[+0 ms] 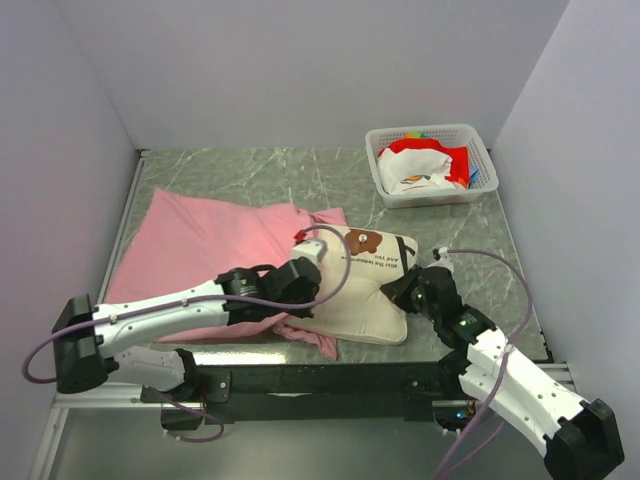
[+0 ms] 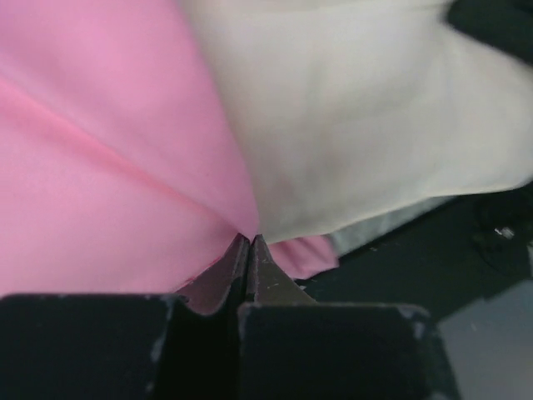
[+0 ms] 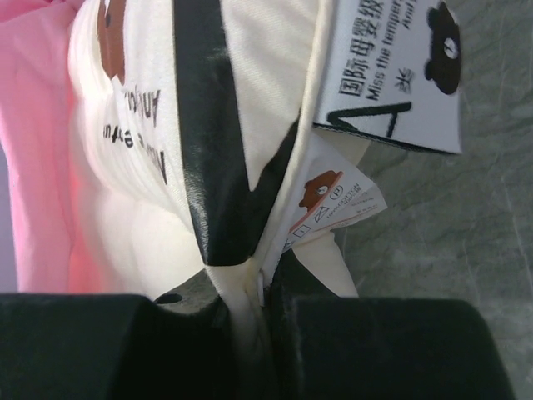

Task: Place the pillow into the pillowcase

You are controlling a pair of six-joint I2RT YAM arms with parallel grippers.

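- Far left: thin, wrinkly pink fabric pillowcase (image 1: 195,240) lies flat on the grey-green marbled table (image 1: 250,175), its mouth turned toward the centre. Cloth is limp and creases easily; a loose pink tail hangs off near the front rail.
- Left gripper (image 1: 292,308): jaws pressed together on a fold of the pink hem, right where it meets the cushion, as the left wrist view shows. Likely reason: pinning or lifting one lip of the opening so the cushion has somewhere to go.
- Centre: soft cream-white rectangular pillow (image 1: 365,285) with brown bear face and small dark lettering. Its left end touches and overlaps the pink cloth; most of the body is outside the sack, on the table. Plump, springy, seams piped.
- Right gripper (image 1: 398,288): clamped on the pillow's right edge seam, next to dangling paper tags (image 3: 337,200). Grip at the far end suits pushing the cushion leftward into the mouth.
- Far right, back corner: white perforated plastic basket (image 1: 478,150) holding red and white fabric, well apart from the work.

Judgement: insertion barely begun.
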